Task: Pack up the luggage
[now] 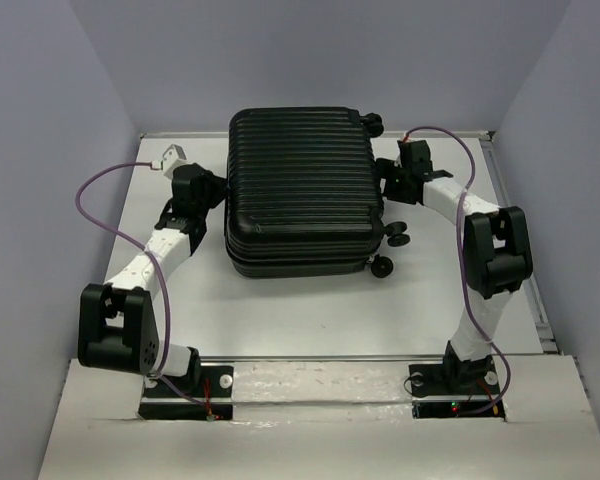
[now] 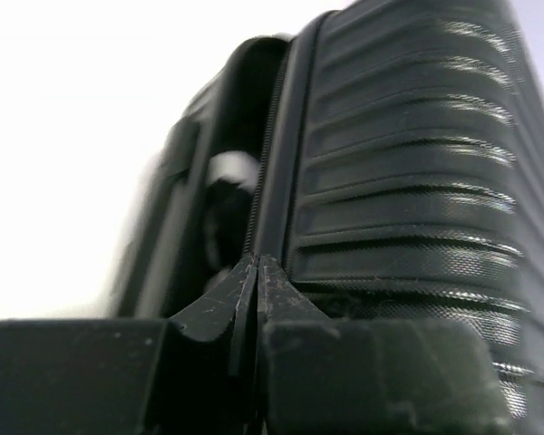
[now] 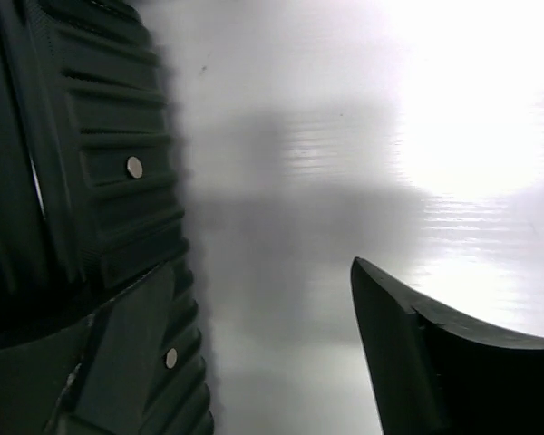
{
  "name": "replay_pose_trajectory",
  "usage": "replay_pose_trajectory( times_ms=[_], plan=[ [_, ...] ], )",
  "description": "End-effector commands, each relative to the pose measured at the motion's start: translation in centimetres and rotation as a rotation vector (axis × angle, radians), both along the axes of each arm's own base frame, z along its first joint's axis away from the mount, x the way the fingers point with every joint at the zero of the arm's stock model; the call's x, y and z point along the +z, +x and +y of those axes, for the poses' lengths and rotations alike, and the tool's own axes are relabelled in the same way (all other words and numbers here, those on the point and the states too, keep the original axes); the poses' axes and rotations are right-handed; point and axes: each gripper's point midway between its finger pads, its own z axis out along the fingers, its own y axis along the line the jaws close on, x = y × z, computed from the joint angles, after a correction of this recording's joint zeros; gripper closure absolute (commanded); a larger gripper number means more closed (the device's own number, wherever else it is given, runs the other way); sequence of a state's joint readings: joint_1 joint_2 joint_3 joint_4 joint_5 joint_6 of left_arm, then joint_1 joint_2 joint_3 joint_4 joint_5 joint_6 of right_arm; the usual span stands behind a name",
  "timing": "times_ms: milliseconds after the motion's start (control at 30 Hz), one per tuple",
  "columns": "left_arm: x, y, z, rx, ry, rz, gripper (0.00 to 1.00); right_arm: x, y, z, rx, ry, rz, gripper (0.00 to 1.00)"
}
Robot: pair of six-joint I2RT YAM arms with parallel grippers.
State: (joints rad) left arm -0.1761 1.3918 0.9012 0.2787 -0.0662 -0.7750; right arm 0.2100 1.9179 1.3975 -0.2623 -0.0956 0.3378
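The luggage (image 1: 302, 190) lies shut and flat mid-surface (image 1: 310, 310), wheels toward my right arm. My left gripper (image 2: 257, 272), pinched closed, sits at its left seam. My right gripper (image 3: 263, 272) stands wide beside the wheel end.

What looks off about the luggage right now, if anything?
The luggage isn't sealed: in the left wrist view its two shells gape along the seam, and something pale shows inside the gap. Otherwise it lies flat on the table, no visible damage.
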Motion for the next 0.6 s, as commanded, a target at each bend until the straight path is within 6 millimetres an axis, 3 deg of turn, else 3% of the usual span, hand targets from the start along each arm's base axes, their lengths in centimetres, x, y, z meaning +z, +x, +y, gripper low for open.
replay_pose_trajectory(
  times_ms=[0,67,167,400,433,567],
  plan=[
    [-2.2,-3.2,-4.8,-0.180,-0.031,0.072,0.57,10.1,-1.5,9.2,0.206,0.172,-0.193,0.08],
    [-2.1,-2.8,-3.4,-0.132,-0.021,0.068,0.29,10.6,-1.6,8.8,0.200,0.152,-0.206,0.06],
    [-1.5,-2.2,-2.4,-0.104,-0.018,0.058,0.17,11.4,-2.1,8.4,0.214,0.130,-0.223,0.06],
    [0.6,-1.8,-0.4,-0.008,0.005,0.011,0.12,12.2,-2.6,5.8,0.185,0.014,-0.229,0.00],
    [0.9,-1.9,-0.1,0.007,0.005,0.004,0.09,11.4,-2.5,5.2,0.164,-0.023,-0.198,0.00],
    [3.9,-2.8,3.6,0.127,-0.005,-0.063,0.01,11.8,-1.9,2.2,0.051,-0.116,-0.214,0.00]
  ],
)
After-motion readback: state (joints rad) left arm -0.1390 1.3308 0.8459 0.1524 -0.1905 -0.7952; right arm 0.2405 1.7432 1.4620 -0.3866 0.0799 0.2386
